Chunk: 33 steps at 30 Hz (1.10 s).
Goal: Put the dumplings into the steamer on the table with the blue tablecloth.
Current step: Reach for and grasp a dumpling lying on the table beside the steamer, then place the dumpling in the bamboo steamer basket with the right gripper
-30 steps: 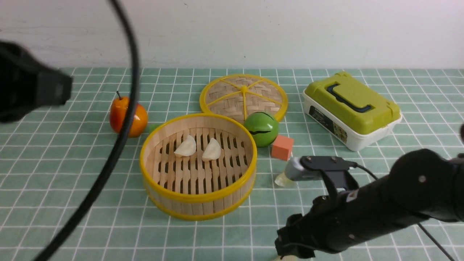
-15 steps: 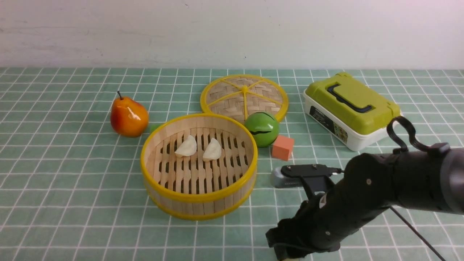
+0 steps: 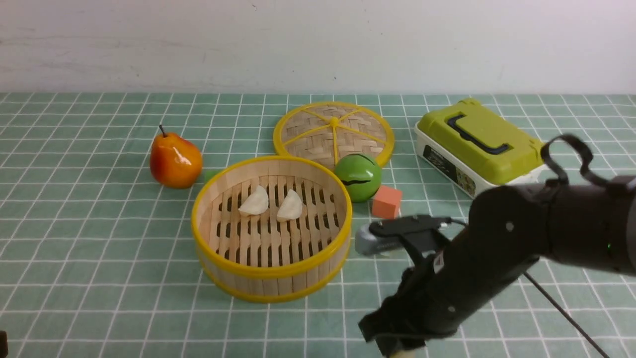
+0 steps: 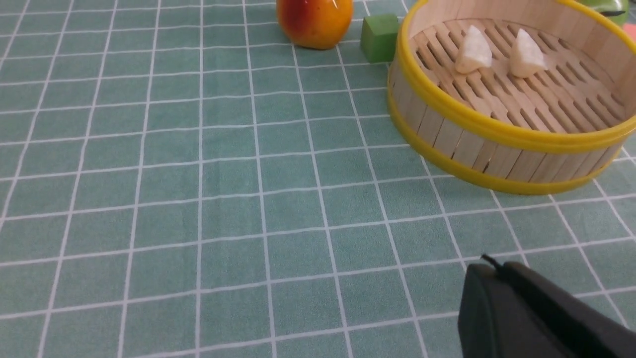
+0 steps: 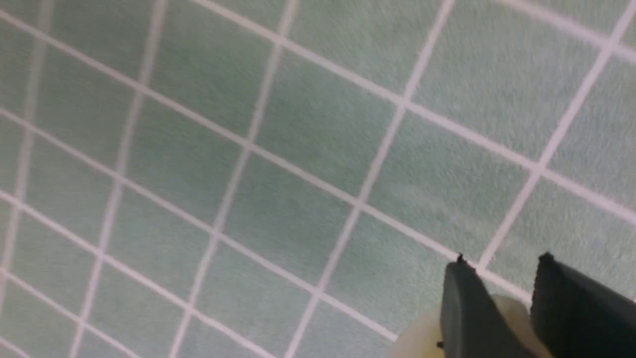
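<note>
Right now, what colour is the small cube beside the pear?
Green. The cube shows best in the left wrist view, by the pear.

A round bamboo steamer [image 3: 271,278], yellow-rimmed and open-topped, sits upright on the surface [image 3: 99,248], which is draped in a teal tablecloth [image 3: 74,209] gridded in white. Two whitish crescent dumplings [image 3: 254,201] lie side by side, not touching, on its slatted bottom. A third dumpling [image 5: 422,332], pale, shows between the fingers of the right tool [image 5: 503,261].
</note>
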### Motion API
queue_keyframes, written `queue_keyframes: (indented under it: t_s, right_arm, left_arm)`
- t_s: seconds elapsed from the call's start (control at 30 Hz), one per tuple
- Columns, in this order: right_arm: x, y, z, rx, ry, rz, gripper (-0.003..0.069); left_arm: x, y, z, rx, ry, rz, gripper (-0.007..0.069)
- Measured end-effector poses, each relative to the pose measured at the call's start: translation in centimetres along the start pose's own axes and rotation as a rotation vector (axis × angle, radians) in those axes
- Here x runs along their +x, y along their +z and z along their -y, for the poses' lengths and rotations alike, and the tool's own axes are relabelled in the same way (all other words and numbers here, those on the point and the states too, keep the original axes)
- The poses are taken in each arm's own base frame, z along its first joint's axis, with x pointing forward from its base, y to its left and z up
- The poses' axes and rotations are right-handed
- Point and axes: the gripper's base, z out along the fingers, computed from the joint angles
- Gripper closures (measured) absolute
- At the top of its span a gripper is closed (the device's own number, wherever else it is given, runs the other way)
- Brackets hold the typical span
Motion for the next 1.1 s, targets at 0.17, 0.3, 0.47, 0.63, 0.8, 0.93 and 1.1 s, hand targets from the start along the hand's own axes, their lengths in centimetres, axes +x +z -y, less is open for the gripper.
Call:
queue_keyframes:
  t_s: [0.17, 0.3, 0.47, 0.63, 0.8, 0.93, 1.1]
  right_arm:
    - [-4.9, -2.9, -2.4, -0.056, -0.107, 0.125, 0.0484]
    - [-10.1, -2.4, -4.0, -0.105, -0.141, 0.224, 0.0486]
    - [-14.3, 2.6, -5.0, -0.123, -0.214, 0.24, 0.0487]
    - [-15.6, 7.0, -6.3, -0.13, -0.318, 0.224, 0.0491]
    - [-15.8, 9.3, -6.5, -0.128, -0.338, 0.212, 0.0506]
    - [-15.9, 9.3, -6.5, -0.127, -0.338, 0.221, 0.0443]
    - [-16.5, 8.1, -6.9, -0.128, -0.354, 0.254, 0.0274]
  left_arm:
    - [-0.1, 0.0, 0.1, 0.007, 0.0, 0.016, 0.0638]
    - [-0.2, 0.0, 0.1, 0.009, 0.002, 0.023, 0.0638]
    - [-0.2, 0.0, 0.1, 0.008, 0.002, 0.023, 0.0638]
    - [-0.2, 0.0, 0.1, 0.008, 0.002, 0.023, 0.0638]
    - [-0.2, 0.0, 0.1, 0.006, 0.005, 0.023, 0.0638]
    - [-0.2, 0.0, 0.0, 0.005, 0.007, 0.024, 0.0638]
    - [-0.2, 0.0, 0.0, 0.004, 0.008, 0.023, 0.0638]
